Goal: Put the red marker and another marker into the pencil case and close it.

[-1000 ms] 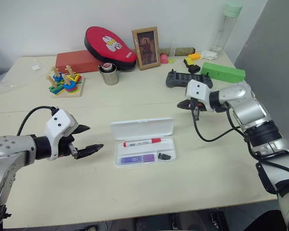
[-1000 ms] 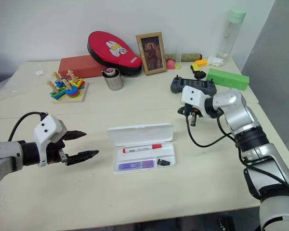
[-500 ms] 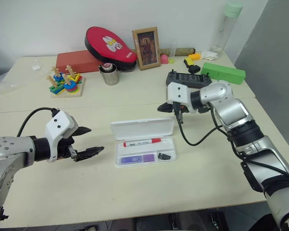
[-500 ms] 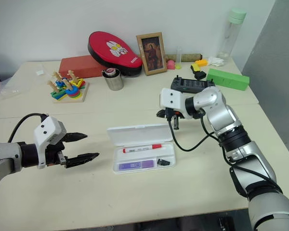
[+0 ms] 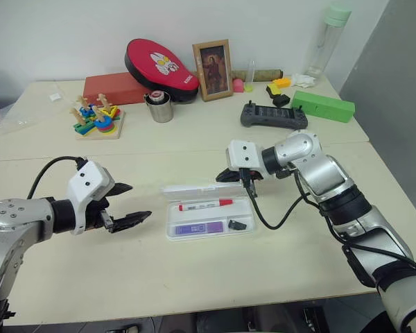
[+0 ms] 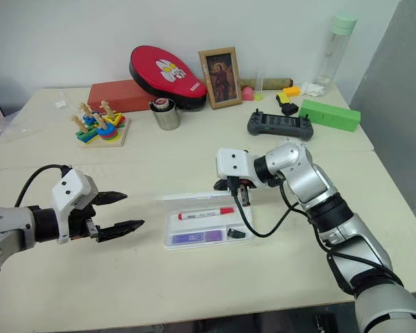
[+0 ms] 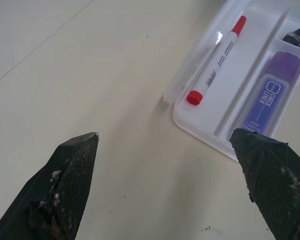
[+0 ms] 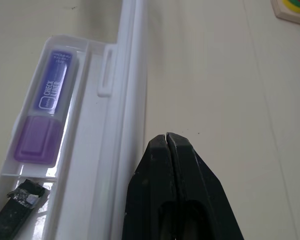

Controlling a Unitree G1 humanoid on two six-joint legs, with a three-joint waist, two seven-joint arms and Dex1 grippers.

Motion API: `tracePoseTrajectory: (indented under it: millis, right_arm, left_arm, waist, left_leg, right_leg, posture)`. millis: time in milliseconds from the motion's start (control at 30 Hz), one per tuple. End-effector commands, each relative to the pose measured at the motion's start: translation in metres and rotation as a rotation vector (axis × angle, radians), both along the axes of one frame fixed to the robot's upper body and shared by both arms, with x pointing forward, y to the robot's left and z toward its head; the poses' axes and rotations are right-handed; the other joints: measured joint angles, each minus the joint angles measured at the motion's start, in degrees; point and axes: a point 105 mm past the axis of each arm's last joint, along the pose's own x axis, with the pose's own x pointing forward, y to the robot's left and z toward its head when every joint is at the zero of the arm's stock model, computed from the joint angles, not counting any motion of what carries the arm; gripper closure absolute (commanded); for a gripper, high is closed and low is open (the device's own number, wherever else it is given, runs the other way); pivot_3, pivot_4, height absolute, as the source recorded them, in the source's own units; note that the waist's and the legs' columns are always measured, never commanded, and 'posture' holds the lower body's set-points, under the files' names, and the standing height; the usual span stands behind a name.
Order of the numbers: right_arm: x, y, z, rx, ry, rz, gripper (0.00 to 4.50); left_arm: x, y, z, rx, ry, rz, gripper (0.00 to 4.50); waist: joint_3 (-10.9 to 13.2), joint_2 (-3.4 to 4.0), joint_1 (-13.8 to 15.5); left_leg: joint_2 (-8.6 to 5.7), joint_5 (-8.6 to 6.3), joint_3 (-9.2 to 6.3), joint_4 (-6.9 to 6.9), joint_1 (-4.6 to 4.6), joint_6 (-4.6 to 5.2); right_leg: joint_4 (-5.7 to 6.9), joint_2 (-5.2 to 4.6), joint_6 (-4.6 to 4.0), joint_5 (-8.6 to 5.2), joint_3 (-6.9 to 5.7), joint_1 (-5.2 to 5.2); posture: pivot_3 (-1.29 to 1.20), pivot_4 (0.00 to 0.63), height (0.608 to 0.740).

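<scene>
Both markers are lying in the pencil case [image 5: 209, 218] on the bench: the red marker [image 5: 205, 205] and the purple marker [image 5: 198, 228]. Only closing is remaining: the right tool [image 5: 233, 175] (fingers pressed together) is nudging the half-raised lid [image 5: 194, 190]; the left tool [image 5: 128, 205] is waiting, spread wide.

The white pencil case [image 5: 209, 210] sits on the table with its lid tipped partway up, red marker [image 5: 204, 205] and purple marker [image 5: 198, 227] lying flat inside.

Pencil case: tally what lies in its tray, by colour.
Inside the pencil case:
Red-capped: 1, the red marker
Purple: 1, the purple marker
Black: 1, a small black piece
Total: 3
</scene>
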Motion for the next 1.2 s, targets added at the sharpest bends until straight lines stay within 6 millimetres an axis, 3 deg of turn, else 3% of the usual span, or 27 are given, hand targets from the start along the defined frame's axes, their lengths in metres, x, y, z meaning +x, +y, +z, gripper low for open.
tracePoseTrajectory:
  millis: [33, 533, 800, 1200]
  right_arm:
    - [-0.009, 0.001, -0.006, -0.043, -0.044, 0.041, 4.49]
    - [-0.057, 0.023, -0.016, 0.011, 0.104, 0.088, 4.49]
    - [-0.058, 0.028, -0.024, 0.042, 0.262, 0.022, 4.49]
    - [-0.043, 0.006, -0.071, -0.076, 0.291, -0.07, 4.49]
  left_arm:
    - [-0.002, -0.001, 0.007, 0.015, -0.038, -0.011, 0.0]
    - [-0.006, -0.006, 0.004, 0.01, 0.006, -0.035, 0.0]
    - [-0.003, -0.01, 0.002, 0.005, 0.008, -0.049, 0.0]
    - [0.003, -0.011, 0.002, -0.006, -0.006, -0.033, 0.0]
  waist:
    - [0.0, 0.0, 0.0]
    - [0.0, -0.01, 0.01]
    - [-0.01, -0.01, 0.0]
    - [-0.03, -0.04, -0.01]
  left_leg:
    - [0.0, 0.0, 0.0, 0.0, 0.0, 0.0]
    - [0.0, 0.0, -0.05, 0.0, 0.01, 0.0]
    - [0.0, 0.0, -0.06, 0.01, 0.04, 0.0]
    - [0.0, 0.0, -0.05, 0.0, 0.04, 0.0]
  right_leg:
    - [0.0, 0.0, 0.0, 0.0, 0.0, 0.0]
    - [0.03, 0.0, 0.0, 0.0, -0.03, 0.0]
    - [0.06, 0.01, 0.0, 0.0, -0.03, 0.01]
    - [0.04, 0.01, 0.0, 0.0, -0.02, 0.01]
  posture:
    - [0.0, 0.15, 0.74]
    - [0.0, 0.15, 0.74]
    - [0.0, 0.15, 0.74]
    - [0.0, 0.15, 0.74]
